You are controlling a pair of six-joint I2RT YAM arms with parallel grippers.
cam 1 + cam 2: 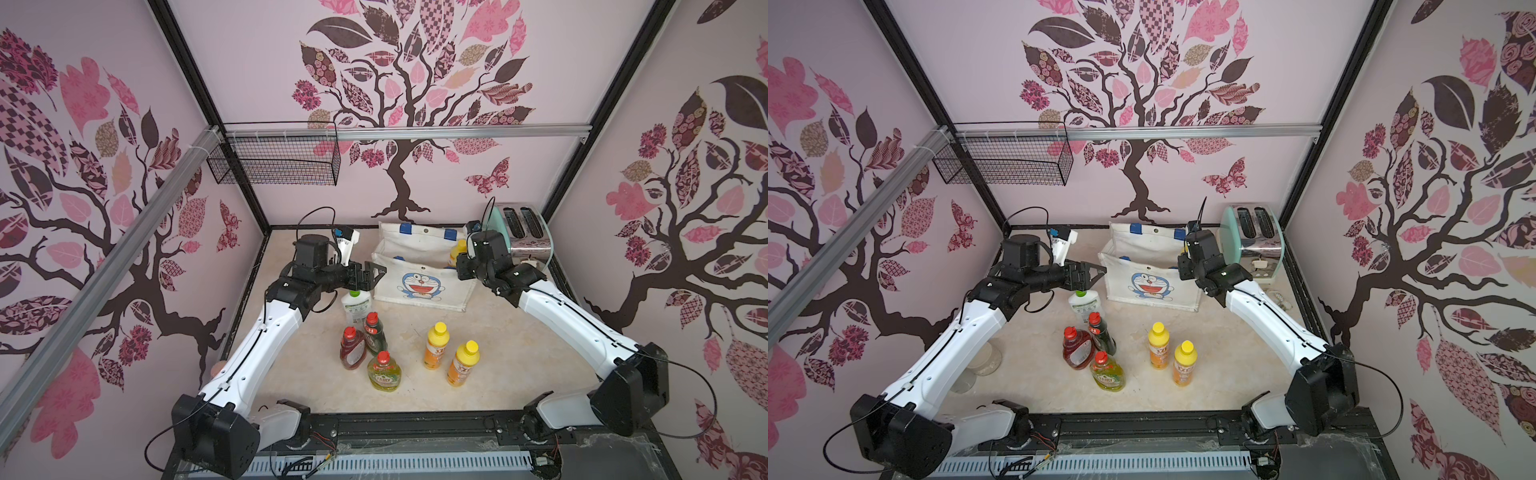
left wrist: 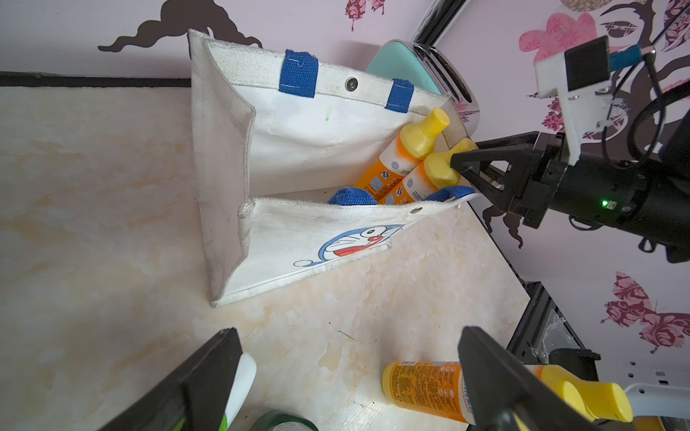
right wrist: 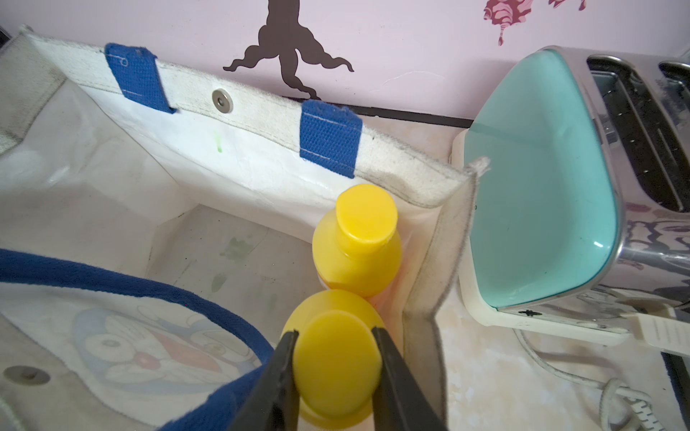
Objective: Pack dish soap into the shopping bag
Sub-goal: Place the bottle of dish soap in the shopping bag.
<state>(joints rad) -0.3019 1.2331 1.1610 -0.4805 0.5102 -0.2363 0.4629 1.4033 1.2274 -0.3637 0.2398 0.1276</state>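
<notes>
Marbled table (image 1: 415,399). White shopping bag (image 1: 419,286) stands open near the back wall, cat face toward the front. Toaster (image 1: 528,232) sits just beside it on the right arm's side.

Left gripper (image 1: 372,275) hangs above the table next to the bag, jaws spread wide with nothing between them. Right gripper (image 3: 335,330) reaches into the bag's toaster-side end and is clamped on the yellow cap of the held orange bottle (image 3: 336,373), which is inside the bag. A packed orange bottle (image 3: 356,242) touches it, in the back corner.

On the table in front of the bag, all upright:
- far orange bottle (image 1: 435,347) and near orange bottle (image 1: 463,363)
- toward the left arm, a tight cluster: white bottle (image 1: 355,309), yellow-green bottle (image 1: 384,372), red bottle (image 1: 352,349), dark green bottle (image 1: 375,332)
</notes>
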